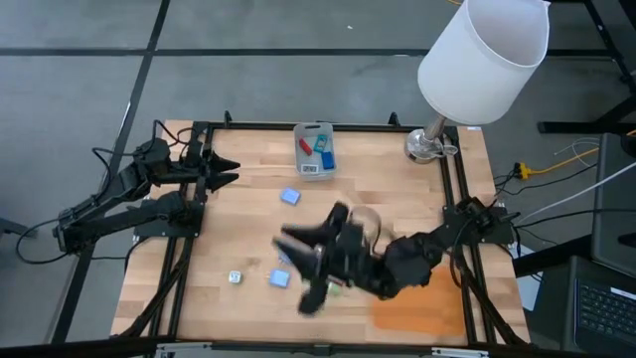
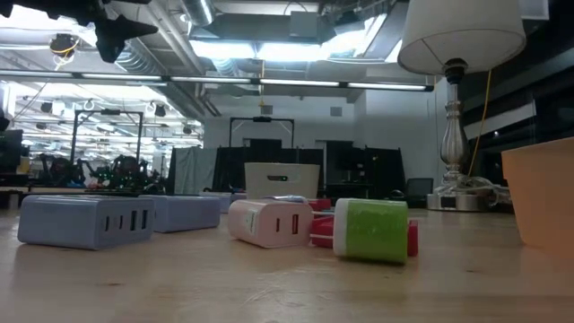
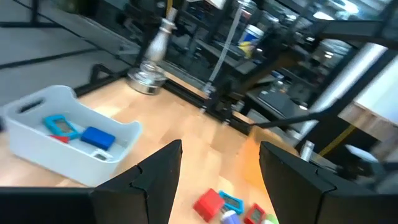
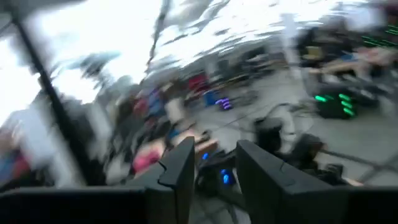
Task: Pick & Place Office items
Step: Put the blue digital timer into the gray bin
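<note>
The office items lie scattered on the wooden table. One blue block (image 1: 289, 196) rests near the middle, and another blue block (image 1: 279, 277) and a small white piece (image 1: 235, 277) lie toward the near edge. From table height I see blue-grey (image 2: 85, 220), pink-white (image 2: 269, 222), green (image 2: 370, 230) and red (image 2: 323, 231) pieces lying flat. My left gripper (image 1: 227, 171) (image 3: 221, 180) hovers open at the table's left with nothing between its fingers. My right gripper (image 1: 298, 264) (image 4: 214, 168) is raised high over the near middle, blurred and partly open; I see nothing in it.
A grey bin (image 1: 315, 149) (image 3: 68, 134) at the far middle holds blue and teal pieces. A lamp (image 1: 482, 55) stands at the far right corner on its metal base (image 3: 149, 78). An orange bin stands at the near right. Black rails border the table's sides.
</note>
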